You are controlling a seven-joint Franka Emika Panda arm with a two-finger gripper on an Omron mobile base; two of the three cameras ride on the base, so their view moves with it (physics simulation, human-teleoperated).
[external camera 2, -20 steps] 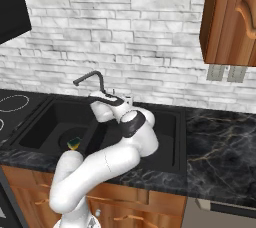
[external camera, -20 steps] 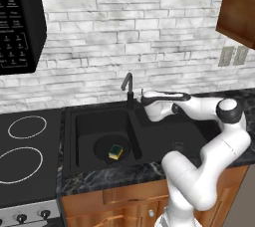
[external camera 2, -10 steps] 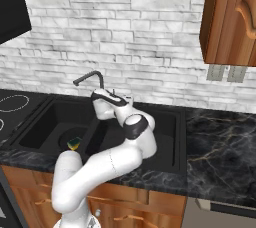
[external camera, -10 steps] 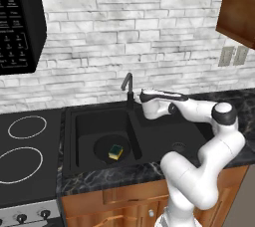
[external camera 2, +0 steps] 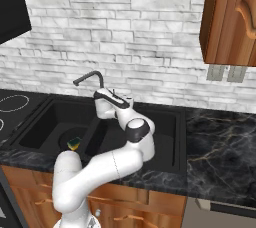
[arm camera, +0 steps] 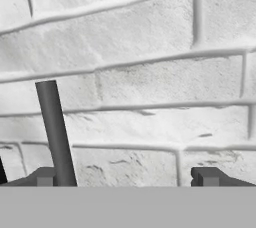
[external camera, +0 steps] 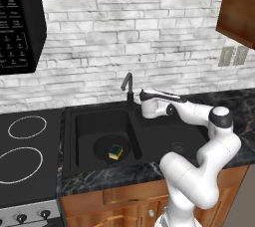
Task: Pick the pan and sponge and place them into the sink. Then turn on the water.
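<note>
The black sink (external camera: 82, 131) (external camera 2: 45, 122) holds the round black pan (external camera: 104, 144) (external camera 2: 66, 139) on the floor of its left basin. The yellow and green sponge (external camera: 116, 151) (external camera 2: 74, 143) lies in the pan. My gripper (external camera: 142, 102) (external camera 2: 100, 104) (arm camera: 125, 177) is open and empty, level with the black faucet (external camera: 128, 87) (external camera 2: 89, 78) and facing the brick wall. In the hand view the faucet's dark handle lever stands just inside my left fingertip (arm camera: 45, 176). No water runs from the spout.
A black stovetop with white-ringed burners (external camera: 25, 144) lies left of the sink. The white brick backsplash (external camera: 129, 42) is close behind the faucet. Dark marble counter (external camera 2: 220, 142) extends to the right, with wall outlets (external camera 2: 227, 73) above it.
My hand has edged a little closer to the faucet over the sink divider. The jaws stayed open. Pan and sponge have not moved.
</note>
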